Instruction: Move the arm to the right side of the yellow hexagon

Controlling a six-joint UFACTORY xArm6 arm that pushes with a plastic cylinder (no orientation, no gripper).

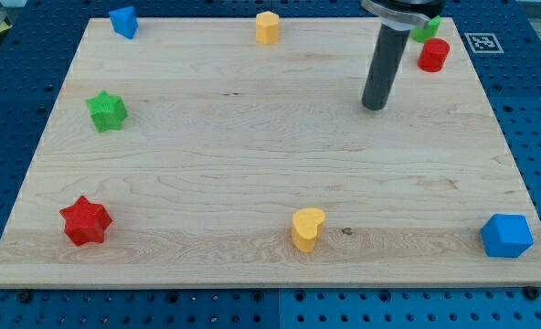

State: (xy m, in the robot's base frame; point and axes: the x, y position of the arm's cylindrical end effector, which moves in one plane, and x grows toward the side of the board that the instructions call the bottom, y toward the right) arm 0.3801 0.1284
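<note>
My tip (pixel 374 107), the lower end of a straight dark rod, is resting on the pale wooden table (pixel 252 164) in the upper right part of the view. There is no gripper on this arm, so nothing is being opened, closed or held; the rod is only touching the table surface and no block.

Nearest to my tip, toward the view's top right, a small red cylinder-like block (pixel 433 55) is sitting, with a green block (pixel 427 29) just above it, partly hidden behind the arm so its shape cannot be made out.

The task's thing, the small yellow hexagon block (pixel 268 27), is standing near the view's top edge, a little left of centre. My tip is lying to its right and lower in the view, well apart from it, with bare wood between them.

Judging from this, the task is looking partly done: my tip is already on the hexagon's right side, but it is needing to travel up and leftward to sit just beside it.

Further out, a yellow heart-shaped block (pixel 307 228) is at the bottom centre, a blue block (pixel 506 236) at bottom right, a red star (pixel 86 221) at bottom left, a green star (pixel 107 111) at left, and a blue block (pixel 123 21) at top left
</note>
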